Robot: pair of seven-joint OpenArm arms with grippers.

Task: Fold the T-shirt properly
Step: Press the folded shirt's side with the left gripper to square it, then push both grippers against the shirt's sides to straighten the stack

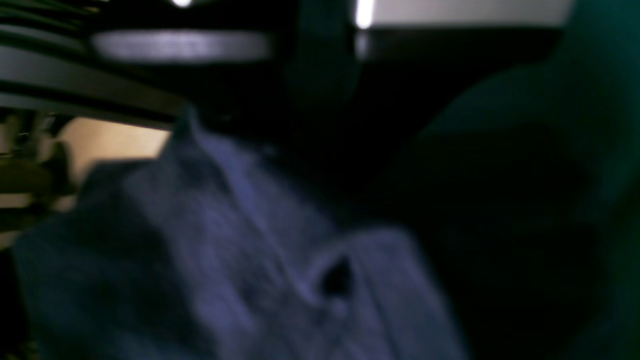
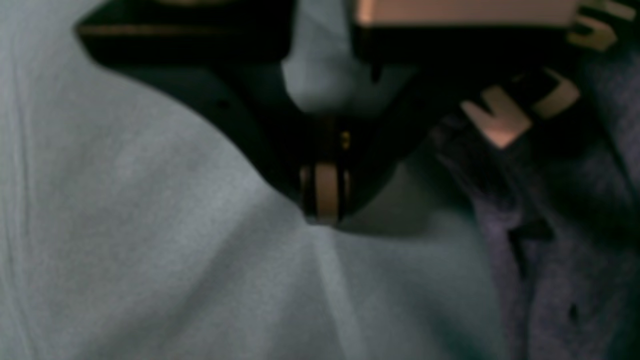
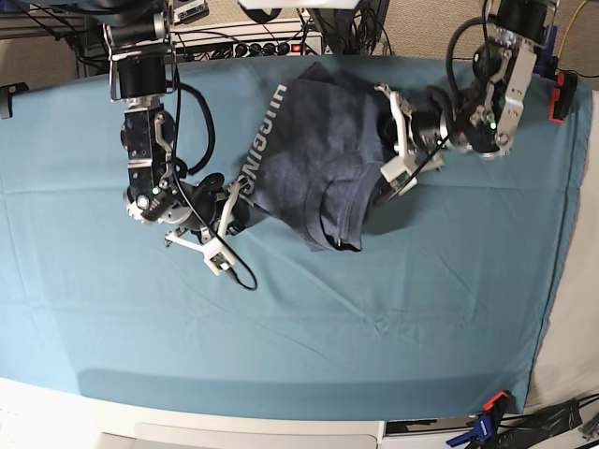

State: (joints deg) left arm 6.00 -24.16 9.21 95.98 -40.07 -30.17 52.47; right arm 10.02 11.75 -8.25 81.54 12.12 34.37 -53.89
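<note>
Blue-grey cotton lies rumpled on the teal cloth [image 3: 281, 323]: the T-shirt [image 3: 309, 140] sits between the two arms, toward the far side of the table, its body bunched and creased. White block lettering [image 3: 265, 140] runs along the edge that faces the right arm [image 3: 154, 140], and a folded flap of fabric [image 3: 348, 201] hangs over toward the near side, coming to a blunt end on the cloth.

From where I stand, the right gripper [image 2: 325, 220] is just beside the lettered edge, its fingers brought together to a narrow tip over the teal cloth, with no fabric between them. Part of the shirt shows close by that tip.

Across from it, the left gripper [image 3: 398, 178] is at the opposite edge of the shirt, over the folds. Its fingers are drawn together too, though its tips are dark and blurred up close, and I cannot tell whether they pinch any of the cotton. The left arm [image 3: 496, 84] reaches in from the far corner.
</note>
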